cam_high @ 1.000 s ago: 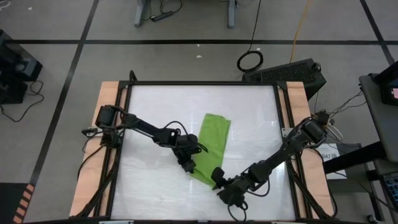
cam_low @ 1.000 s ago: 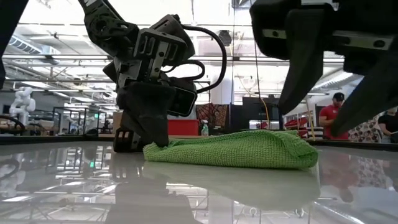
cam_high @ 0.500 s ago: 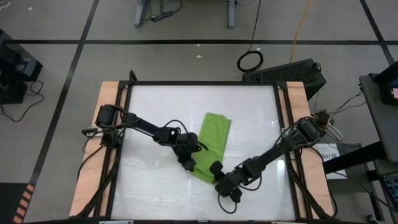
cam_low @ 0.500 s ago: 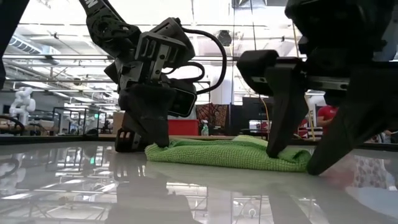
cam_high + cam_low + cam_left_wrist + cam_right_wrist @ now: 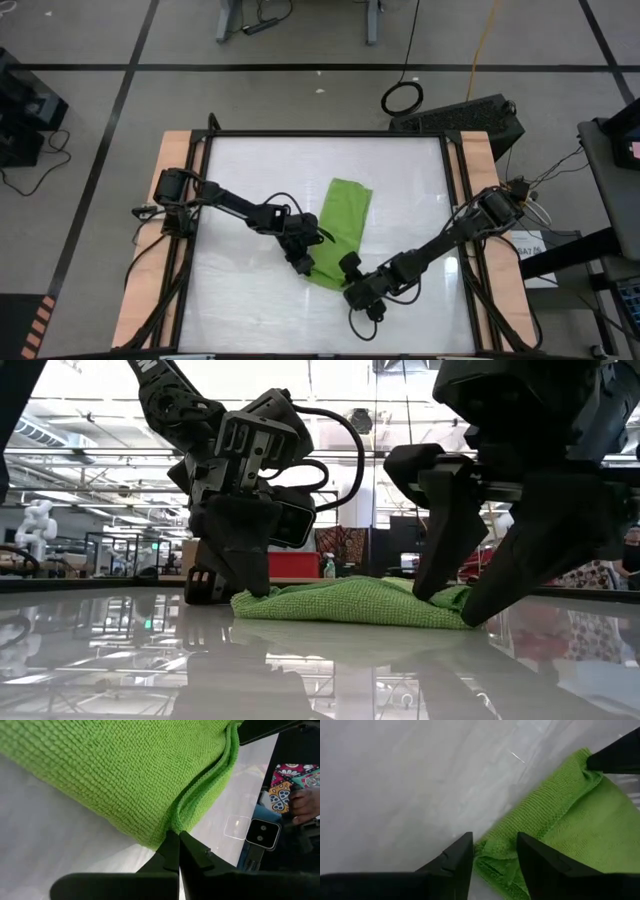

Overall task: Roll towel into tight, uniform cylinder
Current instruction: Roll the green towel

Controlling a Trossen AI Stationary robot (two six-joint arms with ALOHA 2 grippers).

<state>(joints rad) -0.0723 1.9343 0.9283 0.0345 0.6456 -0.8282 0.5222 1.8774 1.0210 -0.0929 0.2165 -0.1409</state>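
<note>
The lime-green towel [image 5: 345,225] lies flat on the white table, a long strip slanting from far right to near left. My left gripper [image 5: 303,263] is shut at the towel's near left corner [image 5: 172,822]. My right gripper [image 5: 350,272] is open at the near right corner. Its two fingers stand either side of that corner [image 5: 492,855]. In the low view the towel [image 5: 350,603] runs between the two grippers, the left gripper [image 5: 245,588] at one end and the right gripper [image 5: 450,605] at the other. My left gripper pinches the edge of the towel's near left corner [image 5: 175,826] between its shut fingertips, where folded layers meet. The fingers slant down from the table's left. The corner stays low on the table and the cloth puckers toward the tips. My right gripper straddles the towel's near right corner [image 5: 445,600], slanting down from the near right. One fingertip [image 5: 428,588] rests on top of the cloth. The other [image 5: 478,610] stands on the table against the towel's end. The corner lies bunched between them.
The white glossy table top [image 5: 260,170] has a black frame and wooden side strips [image 5: 160,250]. Bare surface lies on all sides of the towel. People stand in the room beyond the table in the low view [image 5: 525,550].
My right gripper has moved toward the table's left onto the towel's near right corner. It has come down a little and rolled about its own line, and its fingers still stand apart. The towel's near right end has been pushed in and bunched up, while the end at the left gripper stayed put.
</note>
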